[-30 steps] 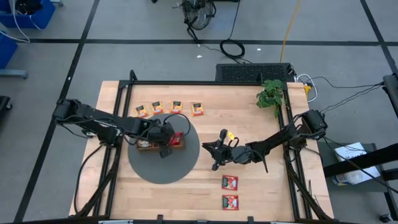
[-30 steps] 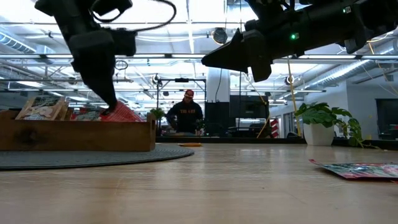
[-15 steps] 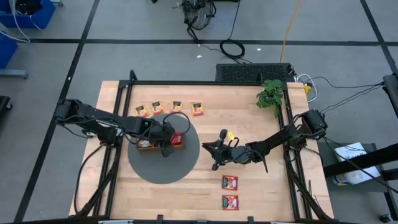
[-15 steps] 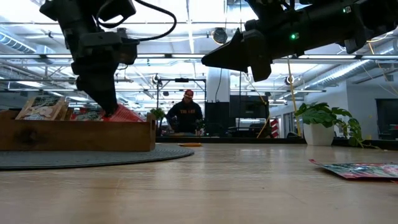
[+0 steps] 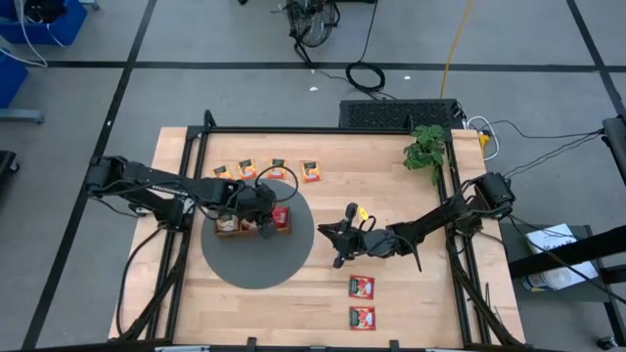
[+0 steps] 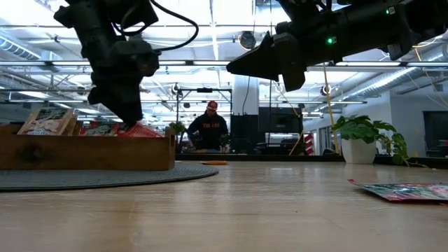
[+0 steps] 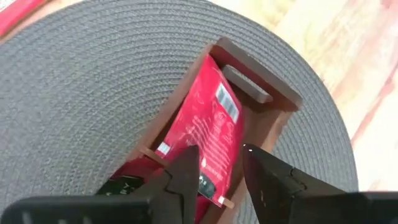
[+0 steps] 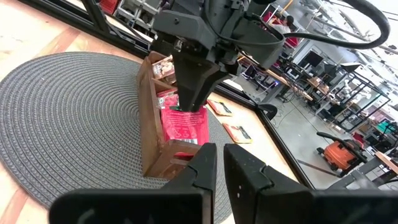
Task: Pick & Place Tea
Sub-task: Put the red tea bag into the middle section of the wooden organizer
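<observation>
The wooden bench (image 5: pixel 391 176) carries a round grey mat (image 5: pixel 245 259) near its left side, and on the mat stands a brown wooden tray (image 5: pixel 240 230) with three compartments. A potted plant (image 5: pixel 425 149) sits at the far right corner. The left arm reaches over the tray, its left gripper (image 7: pixel 217 171) just above the end compartment, jaws slightly spread on either side of a red tea packet (image 7: pixel 211 127) that leans tilted inside that compartment; whether they touch it cannot be told. The right arm stretches toward the bench's middle, its right gripper (image 5: pixel 337 235) hovering beside the mat with jaws pressed together and holding nothing. Four orange-yellow tea packets (image 5: pixel 267 169) lie in a row toward the far edge behind the mat, and two red packets (image 5: pixel 362 301) lie flat near the front edge
</observation>
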`<state>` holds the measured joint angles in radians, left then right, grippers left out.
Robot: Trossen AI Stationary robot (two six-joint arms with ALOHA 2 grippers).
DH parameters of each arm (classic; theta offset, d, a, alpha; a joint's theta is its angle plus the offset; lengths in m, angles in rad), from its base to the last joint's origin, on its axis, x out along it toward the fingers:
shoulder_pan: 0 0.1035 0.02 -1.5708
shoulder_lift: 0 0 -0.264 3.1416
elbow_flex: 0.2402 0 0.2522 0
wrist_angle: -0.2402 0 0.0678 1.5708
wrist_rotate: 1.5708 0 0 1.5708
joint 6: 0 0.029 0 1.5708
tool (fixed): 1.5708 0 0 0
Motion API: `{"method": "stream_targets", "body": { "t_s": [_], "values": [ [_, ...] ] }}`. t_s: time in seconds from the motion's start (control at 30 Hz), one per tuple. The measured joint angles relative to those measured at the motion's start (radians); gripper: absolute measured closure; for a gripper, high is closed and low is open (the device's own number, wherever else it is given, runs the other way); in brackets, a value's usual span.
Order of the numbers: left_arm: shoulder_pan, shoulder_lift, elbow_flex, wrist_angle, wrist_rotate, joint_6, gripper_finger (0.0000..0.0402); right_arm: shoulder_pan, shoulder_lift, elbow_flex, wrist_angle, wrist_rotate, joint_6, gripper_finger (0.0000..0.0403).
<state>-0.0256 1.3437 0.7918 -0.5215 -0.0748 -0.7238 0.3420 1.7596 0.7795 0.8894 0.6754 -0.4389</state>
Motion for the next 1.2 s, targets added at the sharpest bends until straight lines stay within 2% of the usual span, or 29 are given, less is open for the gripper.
{"method": "stream_targets", "body": {
  "t_s": [0.13,0.27,0.57,1.2],
  "values": [
    [0.009,-0.012,0.0,-0.003,0.049,0.007,0.0285,0.0,0.0,0.0,0.0,0.0,0.0,0.0385],
    [0.01,-0.039,0.001,-0.012,0.05,0.003,0.029,0.0,0.0,0.0,0.0,0.0,0.0,0.0385],
    [0.013,-0.055,0.001,-0.112,-0.108,-0.042,0.0291,0.0,0.0,0.0,0.002,0.0,0.0,0.0385],
    [0.014,-0.041,0.001,-0.068,-0.065,-0.094,0.0291,0.0,0.0,0.0,0.003,0.0,0.0,0.0385]
  ]
}}
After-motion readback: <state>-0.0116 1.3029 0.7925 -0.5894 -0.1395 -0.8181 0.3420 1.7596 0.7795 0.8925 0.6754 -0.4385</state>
